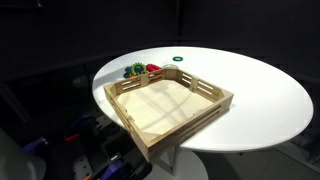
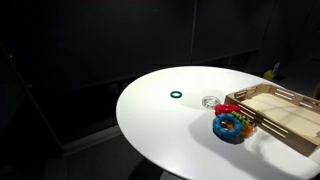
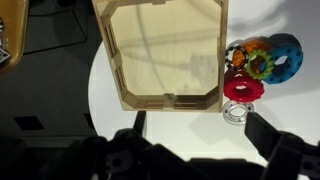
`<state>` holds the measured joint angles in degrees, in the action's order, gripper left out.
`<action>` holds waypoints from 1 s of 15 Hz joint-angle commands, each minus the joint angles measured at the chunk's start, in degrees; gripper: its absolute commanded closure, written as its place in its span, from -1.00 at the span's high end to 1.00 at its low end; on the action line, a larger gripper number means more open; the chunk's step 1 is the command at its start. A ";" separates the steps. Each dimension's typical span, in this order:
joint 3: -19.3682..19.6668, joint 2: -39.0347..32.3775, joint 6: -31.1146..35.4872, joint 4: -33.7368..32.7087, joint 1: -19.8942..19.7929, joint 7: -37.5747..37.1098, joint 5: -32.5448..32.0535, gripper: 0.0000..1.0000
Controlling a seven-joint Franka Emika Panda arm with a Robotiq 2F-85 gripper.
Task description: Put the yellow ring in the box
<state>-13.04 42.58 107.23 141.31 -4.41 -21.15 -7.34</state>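
The yellow ring (image 3: 262, 66) is small and yellow-green. It lies in a cluster of rings on top of a blue ring (image 3: 287, 52), with a red ring (image 3: 243, 89) beside it, just outside the box. The cluster also shows in both exterior views, with the yellow ring (image 2: 228, 124) among the other rings (image 1: 137, 70). The box (image 3: 114, 60) is a shallow light-wood tray with an empty pale bottom, seen in both exterior views (image 1: 222, 98) (image 2: 262, 97). My gripper (image 3: 198, 120) is open and empty, above the white table next to the box's near side and apart from the rings.
A clear ring (image 3: 235, 111) lies on the table below the red ring. A dark green ring (image 2: 177, 95) lies alone farther out on the round white table (image 1: 260, 95). The table edge curves past the box's left side in the wrist view.
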 commanded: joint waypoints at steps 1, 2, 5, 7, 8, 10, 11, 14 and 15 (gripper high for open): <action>0.93 -3.77 2.24 -1.21 1.05 -0.65 0.43 1.00; 0.92 -4.73 3.02 -1.22 1.21 -0.68 0.60 1.00; 1.13 -9.05 6.24 -1.09 2.34 -0.41 2.12 1.00; 1.26 -12.47 8.38 -1.34 3.32 -0.30 3.85 1.00; 1.36 -14.18 9.58 -1.33 3.92 -0.14 4.80 1.00; 1.51 -17.21 11.66 -1.33 4.88 -0.05 6.38 1.00; 1.69 -18.61 13.00 -1.14 5.38 0.22 7.20 1.00; 2.14 -22.33 16.42 -0.85 6.49 0.30 9.65 1.00; 2.17 -23.26 17.46 -0.68 6.74 0.10 10.30 1.00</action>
<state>-12.10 22.25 122.46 141.29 0.93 -21.15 0.85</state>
